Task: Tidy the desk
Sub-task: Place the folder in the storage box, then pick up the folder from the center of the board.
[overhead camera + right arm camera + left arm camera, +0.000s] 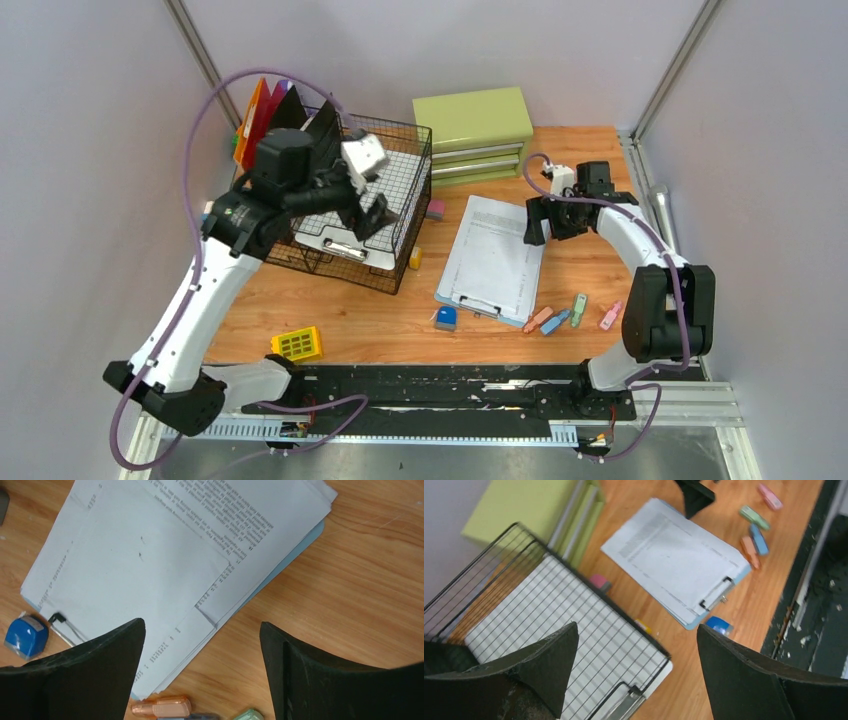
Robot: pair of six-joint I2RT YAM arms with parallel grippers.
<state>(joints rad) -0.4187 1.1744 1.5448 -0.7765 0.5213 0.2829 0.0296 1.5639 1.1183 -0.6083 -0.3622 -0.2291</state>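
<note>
1. I am holding the right gripper spread wide and empty, hovering over the right edge of the blue clipboard. The clipboard is lying flat on the bench, between the wire basket and a row of markers.
2. I am taking the clipboard as the step in hand. Its sheets are fanning out past the board, so I would pinch where the blue board is peeking out under the paper. Clamping board and sheets together there should stop them sliding apart.
3. The board is lying flush on the wood, so I am expecting one finger to need working under its edge at a low angle. Pressing straight down would probably only crease the top sheet.
4. I am keeping the left gripper spread too, carrying nothing, above the basket. A second clipboard with a gridded sheet is resting inside. I would raise that arm before bringing anything across.
5. Further out, a small blue block is sitting just beside the clip, and an orange marker is lying near the lower corner. Both are close enough to be knocked.
6. The left arm is covering much of the basket from above.
7. The markers are running off the bottom of the right wrist view.
8. I am unable to read the print, name the blue block, or see inside the green cabinet.
</note>
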